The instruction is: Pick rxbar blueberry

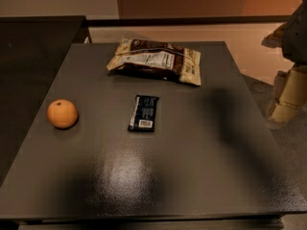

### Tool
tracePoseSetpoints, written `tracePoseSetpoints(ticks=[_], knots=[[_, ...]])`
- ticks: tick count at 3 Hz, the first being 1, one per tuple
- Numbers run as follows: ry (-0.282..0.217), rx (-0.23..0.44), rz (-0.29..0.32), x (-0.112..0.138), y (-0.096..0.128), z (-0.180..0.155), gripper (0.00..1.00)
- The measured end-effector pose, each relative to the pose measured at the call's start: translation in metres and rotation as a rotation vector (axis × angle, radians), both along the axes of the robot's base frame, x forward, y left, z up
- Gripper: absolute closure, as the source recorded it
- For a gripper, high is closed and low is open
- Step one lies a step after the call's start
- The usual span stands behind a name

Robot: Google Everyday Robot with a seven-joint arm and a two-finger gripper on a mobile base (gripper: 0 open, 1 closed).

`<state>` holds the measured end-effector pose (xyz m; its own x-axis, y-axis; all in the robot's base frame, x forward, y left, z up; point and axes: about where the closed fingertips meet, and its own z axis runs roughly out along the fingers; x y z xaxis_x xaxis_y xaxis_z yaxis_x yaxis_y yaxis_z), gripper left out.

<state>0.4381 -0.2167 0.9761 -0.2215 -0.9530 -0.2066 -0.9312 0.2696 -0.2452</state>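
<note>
The rxbar blueberry (144, 113) is a small flat bar in a dark wrapper with a white barcode label at its near end. It lies flat near the middle of the grey table (206, 166). My gripper (285, 99) hangs at the far right edge of the view, beyond the table's right side and well apart from the bar. Nothing shows in it.
A crinkled cream-and-brown snack bag (156, 60) lies behind the bar near the table's far edge. An orange (62, 114) sits to the left of the bar. A dark counter (33, 56) adjoins the table on the left.
</note>
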Motion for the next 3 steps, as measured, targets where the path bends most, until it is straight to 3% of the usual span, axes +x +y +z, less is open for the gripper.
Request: tracePoseSetpoints(ticks=[2,3], knots=[[-0.002,0.019,0.020,-0.002,0.010,-0.002,0.00],[-0.007,0.077,0.065,-0.001,0.037,-0.013,0.00]])
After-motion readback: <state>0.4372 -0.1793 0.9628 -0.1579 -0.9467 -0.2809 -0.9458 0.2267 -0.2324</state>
